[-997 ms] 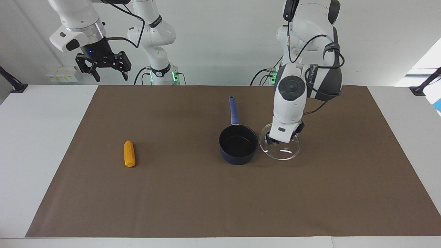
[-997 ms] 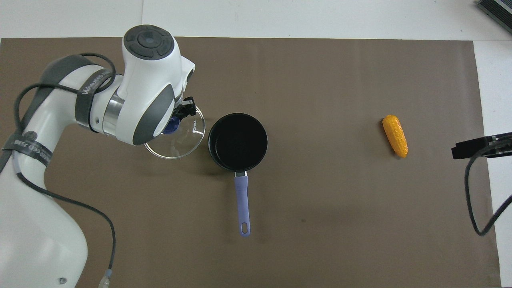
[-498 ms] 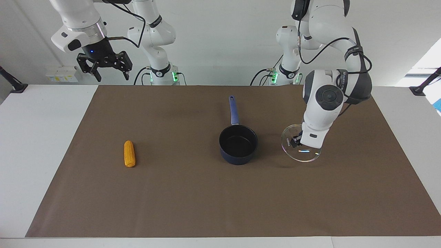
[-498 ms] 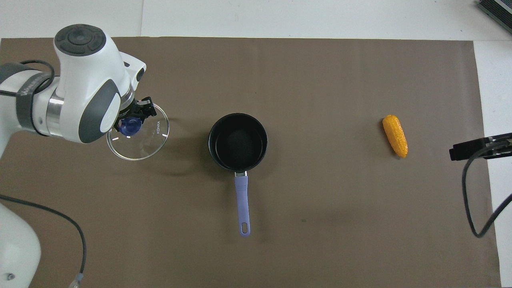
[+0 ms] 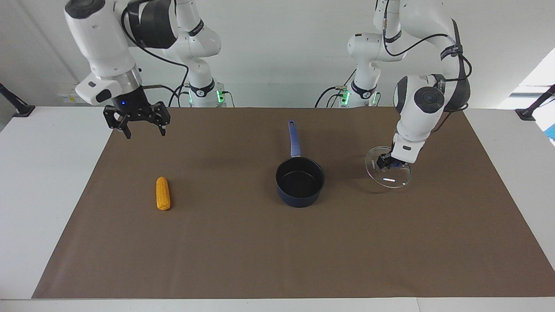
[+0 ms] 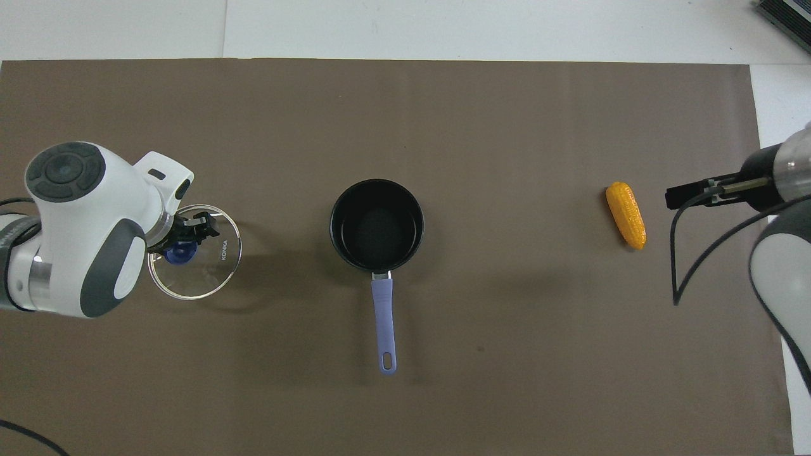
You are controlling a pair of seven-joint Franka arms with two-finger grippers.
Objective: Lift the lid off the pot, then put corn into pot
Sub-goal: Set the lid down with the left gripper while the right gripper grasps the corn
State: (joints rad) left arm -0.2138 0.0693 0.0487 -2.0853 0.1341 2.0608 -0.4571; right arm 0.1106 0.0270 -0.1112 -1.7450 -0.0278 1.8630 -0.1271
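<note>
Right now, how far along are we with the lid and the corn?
Done: the lid is off the pot, which stands open. In hand: the left gripper is shut on the lid's knob, holding it tilted over the mat toward the left arm's end. Left: the corn lies untouched on the mat; the right gripper hangs open above it, not yet down.

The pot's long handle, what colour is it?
Blue, a paler lavender-blue than the dark navy pot; its handle shows best in the overhead view.
</note>
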